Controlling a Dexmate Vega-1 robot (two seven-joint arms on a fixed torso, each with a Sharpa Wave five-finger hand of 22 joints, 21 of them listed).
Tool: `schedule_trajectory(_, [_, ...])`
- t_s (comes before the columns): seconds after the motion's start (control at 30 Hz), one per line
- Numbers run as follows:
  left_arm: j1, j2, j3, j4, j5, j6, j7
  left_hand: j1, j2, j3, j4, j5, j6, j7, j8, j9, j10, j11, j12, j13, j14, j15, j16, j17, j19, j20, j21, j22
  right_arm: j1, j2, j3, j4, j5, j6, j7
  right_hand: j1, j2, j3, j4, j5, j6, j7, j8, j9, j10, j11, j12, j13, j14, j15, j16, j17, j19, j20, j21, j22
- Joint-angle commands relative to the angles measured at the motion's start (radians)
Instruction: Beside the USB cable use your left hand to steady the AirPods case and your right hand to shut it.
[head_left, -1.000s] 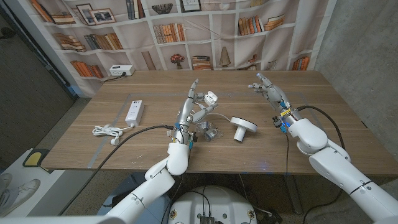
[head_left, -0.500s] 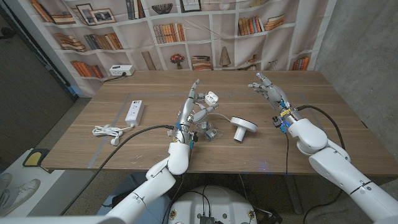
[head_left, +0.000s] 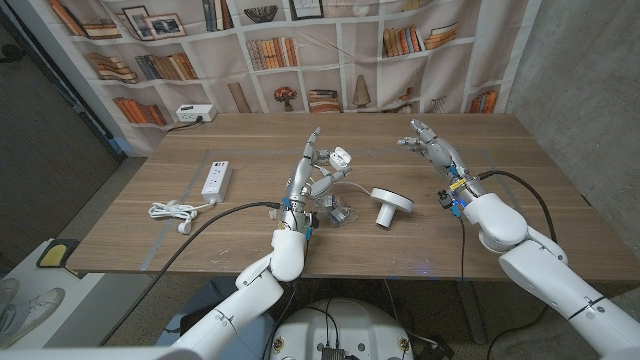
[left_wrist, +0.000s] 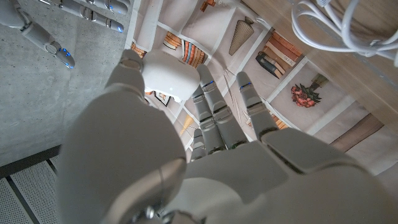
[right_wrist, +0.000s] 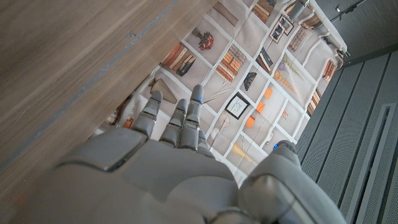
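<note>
Nearest, at table centre, a white round disc on a stubby stem (head_left: 391, 204) lies on the wooden table (head_left: 500, 175), just right of a tangle of white USB cable (head_left: 338, 210). Left hand (head_left: 310, 178) stands over that cable, pinching the small white AirPods case (head_left: 339, 157), lid open, between thumb and fingers; the left wrist view shows the case (left_wrist: 166, 75) pressed against the fingers (left_wrist: 214, 106). Right hand (head_left: 432, 148), fingers spread and empty, has drifted slightly left over the last second but sits well apart from the case. Steadying looks done; shutting not yet begun. Far left, a white power strip (head_left: 216, 180).
</note>
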Motion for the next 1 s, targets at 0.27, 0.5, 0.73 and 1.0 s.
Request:
schedule_trajectory(0.27, [0.010,-0.005,0.000,0.001,-0.002,-0.004,0.008,0.165,0.157,-0.010,0.006,0.004,0.008,-0.002,-0.004,0.004,0.159,-0.147,0.005,0.000,0.063,-0.056,-0.019,-0.011,-0.042,-0.026,-0.019,-0.001,-0.013,-0.011,-0.039,-0.070,-0.061,-0.059,0.002,0.011,0.007,0.001,-0.008,-0.001,-0.004,0.004,0.003,0.005,0.016,0.005,0.007,0.009,0.020,0.004,0.012,0.011,0.051,0.016,0.012,0.004])
schedule_trajectory(0.5, [0.002,-0.009,0.004,0.017,0.001,-0.011,0.013,0.163,0.156,-0.013,0.008,0.004,0.008,-0.002,-0.005,0.004,0.159,-0.148,0.006,-0.001,0.065,-0.056,-0.025,-0.016,-0.040,-0.040,-0.018,-0.001,-0.013,-0.021,-0.053,-0.097,-0.073,-0.069,0.012,0.013,0.007,0.001,-0.009,-0.001,-0.007,0.007,0.002,0.005,0.020,0.011,0.008,0.011,0.017,0.005,0.013,0.014,0.051,0.020,0.008,0.003])
schedule_trajectory(0.73, [-0.009,-0.012,0.007,0.024,0.002,-0.014,0.008,0.161,0.159,-0.015,0.010,0.005,0.008,0.001,-0.005,0.004,0.160,-0.149,0.008,-0.002,0.068,-0.053,-0.031,-0.022,-0.035,-0.049,-0.015,-0.001,-0.014,-0.033,-0.063,-0.119,-0.088,-0.076,0.024,0.013,0.008,0.001,-0.009,-0.001,-0.008,0.007,0.002,0.006,0.020,0.010,0.007,0.014,0.011,0.024,0.012,0.017,0.045,0.021,0.001,0.003])
schedule_trajectory(1.0, [-0.011,-0.017,0.009,0.035,-0.004,-0.020,0.008,0.160,0.158,-0.017,0.010,0.005,0.008,0.001,-0.006,0.004,0.159,-0.150,0.008,-0.002,0.071,-0.054,-0.038,-0.028,-0.035,-0.051,-0.015,-0.001,-0.013,-0.038,-0.075,-0.130,-0.088,-0.068,0.042,0.012,0.007,0.000,-0.008,-0.001,-0.008,0.006,0.002,0.006,0.027,0.015,0.008,0.017,0.004,0.019,0.011,0.020,0.027,0.023,-0.011,0.003])
